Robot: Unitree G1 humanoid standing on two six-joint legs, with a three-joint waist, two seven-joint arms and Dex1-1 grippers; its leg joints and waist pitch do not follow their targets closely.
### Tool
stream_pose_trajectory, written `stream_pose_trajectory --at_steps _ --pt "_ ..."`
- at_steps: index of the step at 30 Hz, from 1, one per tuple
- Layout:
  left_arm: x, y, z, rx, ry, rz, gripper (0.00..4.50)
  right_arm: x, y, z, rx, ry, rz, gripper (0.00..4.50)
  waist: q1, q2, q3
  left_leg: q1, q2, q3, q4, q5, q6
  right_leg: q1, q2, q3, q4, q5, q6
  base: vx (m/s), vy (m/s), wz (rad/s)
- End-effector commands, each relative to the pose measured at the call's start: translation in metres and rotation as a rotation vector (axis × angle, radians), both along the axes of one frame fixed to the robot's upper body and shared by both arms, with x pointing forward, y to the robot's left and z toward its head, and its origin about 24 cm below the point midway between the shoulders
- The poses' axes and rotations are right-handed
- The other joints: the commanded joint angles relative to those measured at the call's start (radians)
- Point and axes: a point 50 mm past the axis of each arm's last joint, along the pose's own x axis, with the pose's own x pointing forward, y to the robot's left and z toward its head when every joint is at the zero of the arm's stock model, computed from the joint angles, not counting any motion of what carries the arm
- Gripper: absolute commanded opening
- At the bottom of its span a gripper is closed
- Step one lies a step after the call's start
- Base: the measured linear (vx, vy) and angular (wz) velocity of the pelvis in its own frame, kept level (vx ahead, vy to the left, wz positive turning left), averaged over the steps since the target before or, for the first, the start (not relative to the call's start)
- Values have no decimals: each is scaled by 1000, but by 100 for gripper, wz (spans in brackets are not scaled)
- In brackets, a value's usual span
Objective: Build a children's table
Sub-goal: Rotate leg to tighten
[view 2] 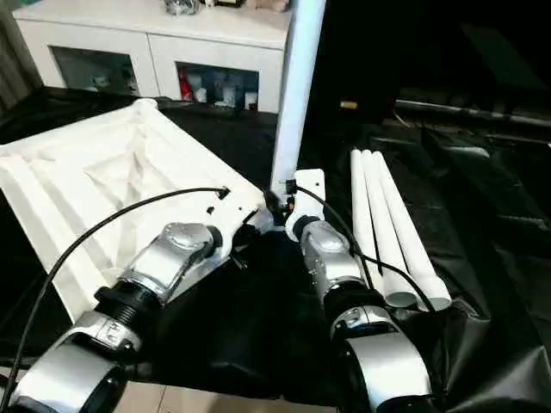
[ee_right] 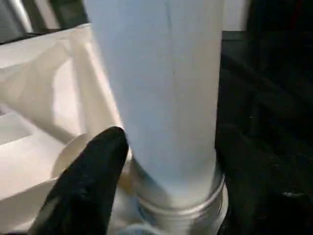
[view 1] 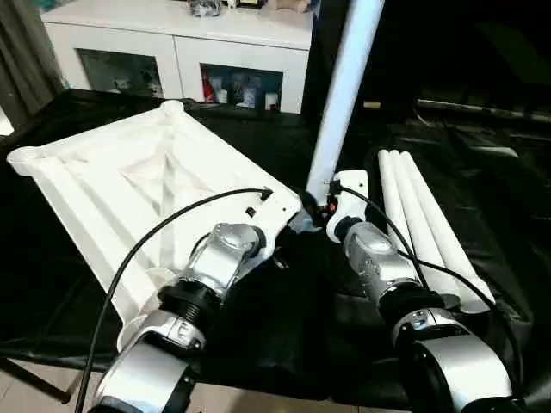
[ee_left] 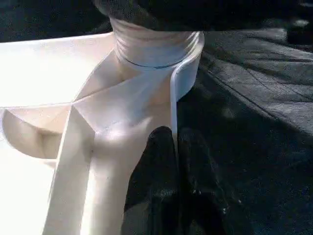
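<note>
One leg (view 1: 346, 95) of the children's table stands nearly upright, leaning slightly, with its threaded foot set in the round socket at the corner of the tabletop (view 1: 138, 185) nearest the robot's right arm. That tabletop lies ribbed underside up on the black cloth (view 1: 258, 335), and three more legs (view 1: 422, 224) lie side by side on the cloth just to the right of it.

At the standing leg, the right gripper (ee_right: 161, 171) has a black finger (ee_right: 90, 181) on either side of the tube near its base; the left finger seems just clear of the leg, though the blur makes contact hard to judge, so whether it grips cannot be told. The left gripper (ee_left: 176, 147) is pinched closed, its fingertips pressed together over the tabletop's rim just beside that corner socket. Behind the cloth stands a white cabinet (view 1: 181, 43) with glass doors.
</note>
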Motion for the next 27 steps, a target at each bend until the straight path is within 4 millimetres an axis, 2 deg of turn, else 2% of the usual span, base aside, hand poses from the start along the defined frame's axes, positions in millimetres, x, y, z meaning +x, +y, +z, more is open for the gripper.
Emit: stream_pose_trajectory --at_steps 1,2,4,5,7,8,9,11,12,13,14,15,16,18,19,21,24,25,27 --pt "0 6 -6 47 12 -1 0 -9 7 -11 19 52 90 350 5 4 -39 4 65 -28 -78 -355 17 20 -98 53 -85 -321 -158 0 0 0" --pt "1 7 -6 49 10 -5 0 -8 6 -9 22 41 111 356 4 4 -38 -2 66 -25 -78 -321 29 22 -95 51 -80 -271 -172 0 0 0" --pt "0 10 -6 61 0 -44 0 -10 4 -6 15 14 178 367 4 4 -34 1 65 -22 -76 -343 33 17 -96 50 -87 -326 -174 0 0 0" --pt "0 11 -6 65 0 -63 0 -11 2 -4 11 3 211 379 8 2 -35 0 65 -22 -75 -335 37 19 -97 50 -89 -338 -168 0 0 0" --pt "-2 14 -5 58 3 -119 0 -16 -4 0 -14 -27 306 395 13 6 -38 -1 66 -20 -73 -294 41 22 -96 51 -84 -291 -173 0 0 0" --pt "-2 14 -5 58 3 -119 0 -16 -4 0 -14 -27 306 399 15 4 -41 -3 68 -18 -71 -258 50 28 -93 49 -77 -230 -180 0 0 0" --pt "-2 16 -5 55 5 -138 0 -18 -7 1 -28 -37 346 413 14 5 -42 -3 68 -17 -69 -242 53 27 -94 49 -72 -199 -191 0 0 0" --pt "-6 19 -4 40 1 -242 0 -24 -18 2 -83 -43 437 437 17 6 -47 -5 67 -16 -61 -172 74 37 -91 45 -61 -80 -218 25 -3 0" --pt "-14 21 0 2 -21 -407 0 -31 -30 4 -132 -43 526 437 18 5 -51 -6 65 -18 -55 -118 95 45 -90 43 -51 11 -236 51 -1 2" --pt "-18 24 1 -9 -11 -453 0 -35 -34 6 -147 -42 566 437 18 5 -53 -10 64 -14 -51 -95 107 46 -90 44 -44 61 -244 51 -1 2" --pt "-20 28 1 -9 -4 -484 0 -38 -37 7 -159 -42 599 437 18 5 -53 -8 64 -13 -47 -66 129 45 -89 42 -37 130 -262 0 0 0" --pt "-21 30 1 -5 4 -496 0 -40 -40 8 -166 -41 619 437 18 9 -53 -6 65 -10 -45 -63 138 42 -90 43 -35 149 -269 0 0 0" --pt "-22 32 2 -5 5 -520 0 -42 -42 9 -170 -36 639 437 21 11 -58 -2 67 -10 -42 -44 147 43 -92 41 -30 182 -285 0 0 0" --pt "-24 34 3 -15 15 -561 0 -45 -44 10 -175 -29 672 437 26 9 -60 -9 70 -10 -37 9 157 46 -86 36 -18 246 -296 0 0 0" --pt "-26 37 5 -29 27 -590 0 -47 -45 11 -179 -30 689 437 28 13 -57 -8 71 -8 -35 7 160 42 -86 34 -18 245 -301 0 0 0" --pt "-29 40 8 -44 47 -625 0 -50 -45 12 -185 -33 720 437 31 12 -54 -8 74 -7 -38 -39 145 40 -90 34 -22 178 -304 0 0 0" --pt "-33 45 12 -54 54 -686 0 -56 -41 15 -168 -34 761 437 41 12 -45 -4 75 -6 -46 -139 89 36 -91 39 -37 -2 -272 0 0 0" --pt "-33 45 12 -54 56 -694 0 -57 -41 15 -166 -35 768 437 42 9 -44 -4 74 -5 -47 -152 80 35 -91 39 -39 -28 -266 0 0 0" --pt "-34 47 13 -54 61 -700 0 -58 -39 16 -157 -38 783 437 47 12 -44 2 77 -4 -47 -174 60 29 -93 41 -43 -75 -252 0 0 0"
